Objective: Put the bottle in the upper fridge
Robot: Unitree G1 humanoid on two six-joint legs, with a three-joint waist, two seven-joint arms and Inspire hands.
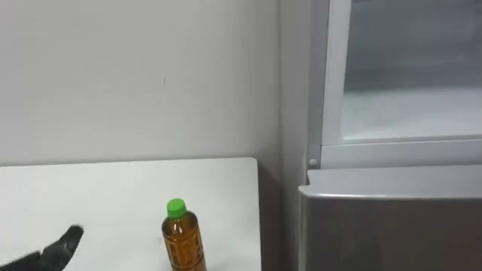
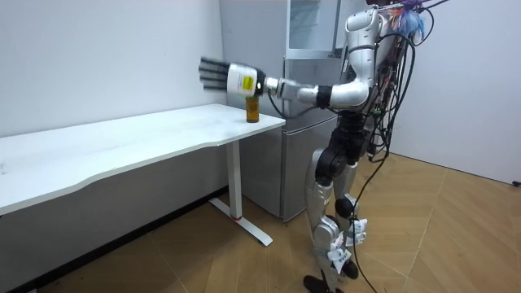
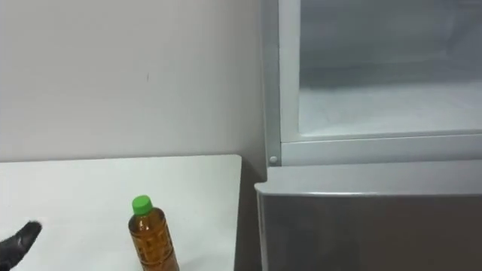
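Left eye view, left hand [image 1: 56, 252]: low at 8 o'clock of frame, holding nothing.
Fingers [image 2: 212, 73]: room view shows them straight, slightly spread, arm stretched out over table.
Bottle [image 1: 183, 237]: upright on table, green cap, amber liquid; 3 o'clock of left hand, apart from it.
Table [image 1: 113, 188]: white; bottle near its right edge.
Upper fridge [image 1: 407, 83]: interior showing, 1 o'clock of bottle.
Robot: standing at fridge, by table end.
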